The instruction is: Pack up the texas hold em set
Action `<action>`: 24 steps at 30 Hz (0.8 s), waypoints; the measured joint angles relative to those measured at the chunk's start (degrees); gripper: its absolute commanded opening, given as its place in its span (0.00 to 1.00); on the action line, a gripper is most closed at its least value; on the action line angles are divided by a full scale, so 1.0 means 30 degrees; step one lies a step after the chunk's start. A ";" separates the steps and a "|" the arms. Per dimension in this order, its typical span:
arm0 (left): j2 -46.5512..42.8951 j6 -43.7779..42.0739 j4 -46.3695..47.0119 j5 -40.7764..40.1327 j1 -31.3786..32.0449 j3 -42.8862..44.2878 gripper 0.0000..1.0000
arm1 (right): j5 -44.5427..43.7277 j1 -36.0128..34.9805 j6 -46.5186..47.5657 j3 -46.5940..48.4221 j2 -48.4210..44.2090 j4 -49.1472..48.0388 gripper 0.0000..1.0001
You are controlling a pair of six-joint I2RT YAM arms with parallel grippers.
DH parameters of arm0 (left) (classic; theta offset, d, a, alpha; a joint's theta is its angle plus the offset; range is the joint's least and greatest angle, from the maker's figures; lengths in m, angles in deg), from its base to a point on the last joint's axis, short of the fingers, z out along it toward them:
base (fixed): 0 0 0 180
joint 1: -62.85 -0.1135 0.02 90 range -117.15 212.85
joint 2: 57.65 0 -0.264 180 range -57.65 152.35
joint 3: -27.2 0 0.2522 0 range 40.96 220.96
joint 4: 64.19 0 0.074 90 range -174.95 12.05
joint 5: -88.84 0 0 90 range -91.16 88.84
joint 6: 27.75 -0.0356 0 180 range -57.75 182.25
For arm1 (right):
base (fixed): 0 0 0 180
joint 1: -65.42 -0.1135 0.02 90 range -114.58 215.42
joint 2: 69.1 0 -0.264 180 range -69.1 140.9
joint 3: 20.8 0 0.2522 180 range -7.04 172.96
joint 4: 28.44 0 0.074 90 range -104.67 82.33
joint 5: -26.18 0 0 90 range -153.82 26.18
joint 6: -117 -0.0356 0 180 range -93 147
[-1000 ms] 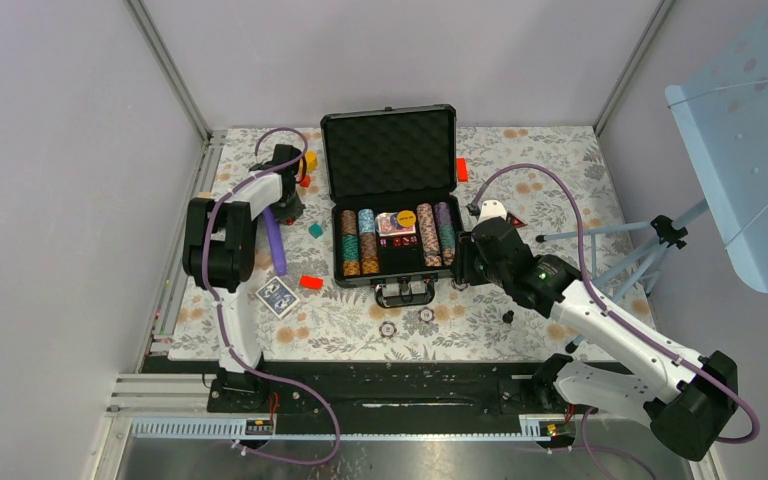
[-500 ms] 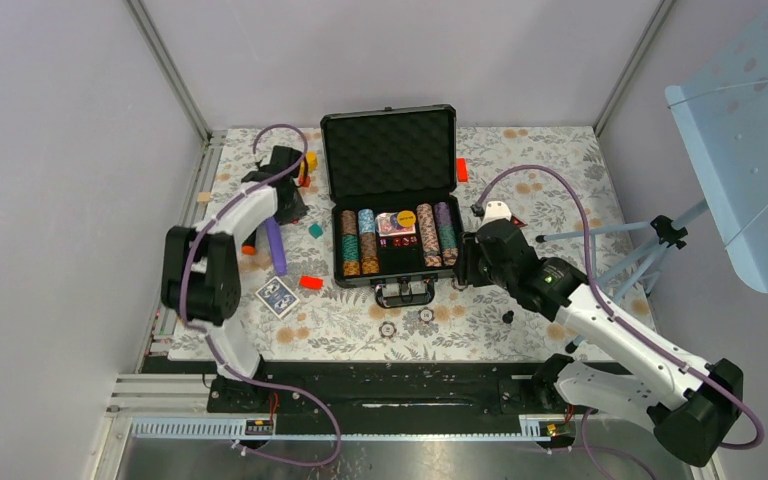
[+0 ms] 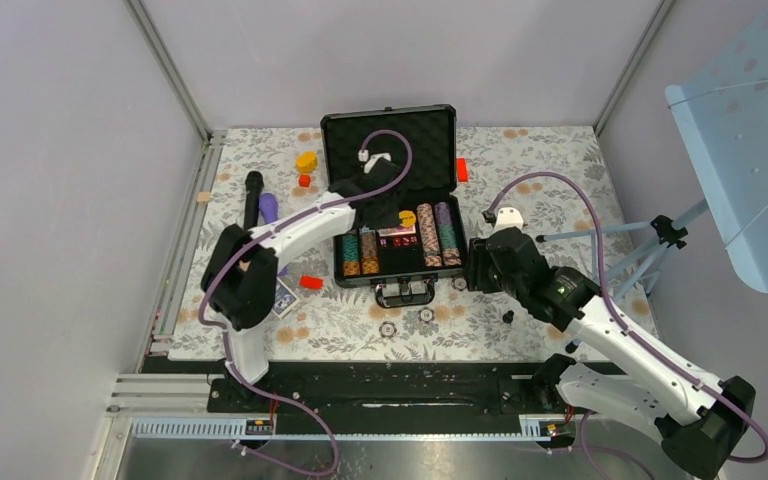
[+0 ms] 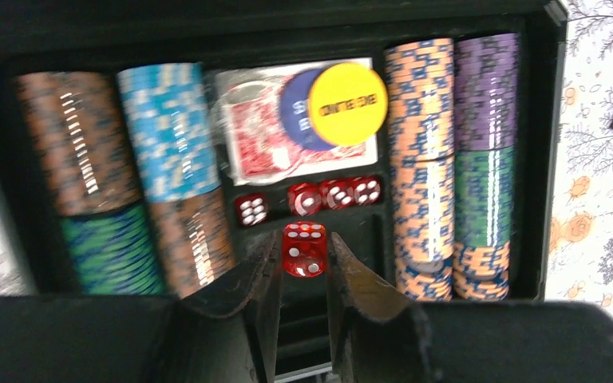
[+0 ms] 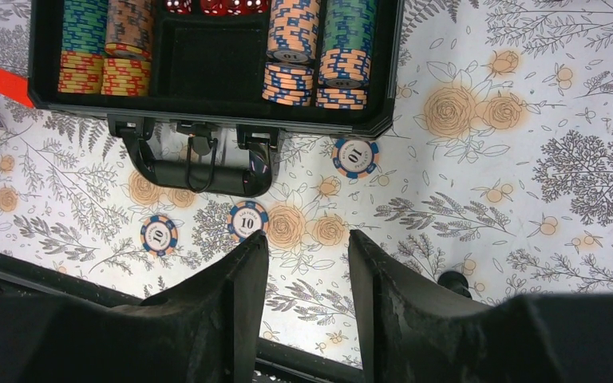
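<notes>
Floral desk (image 3: 340,340) is carrying three loose chips (image 5: 247,219) by the handle (image 5: 199,159), and the right arm's (image 3: 600,320) jaws are hanging open and empty above them. Farther back, the left arm's (image 3: 300,222) jaws are pinching a red die (image 4: 305,249) over the open case (image 3: 435,150). Letting it go beside the other dice (image 4: 335,193) looks next.

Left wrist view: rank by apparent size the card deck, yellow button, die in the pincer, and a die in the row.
Card deck, though partly covered.
Yellow button.
Held die, then row dice: it looks slightly larger, but sits nearer the camera, so unsure.
</notes>
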 measured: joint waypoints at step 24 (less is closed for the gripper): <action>0.4386 0.0379 -0.0787 -0.0109 0.0627 0.2557 0.13 | -0.0525 0.0000 -0.0124 -0.0408 -0.0481 0.0423 0.50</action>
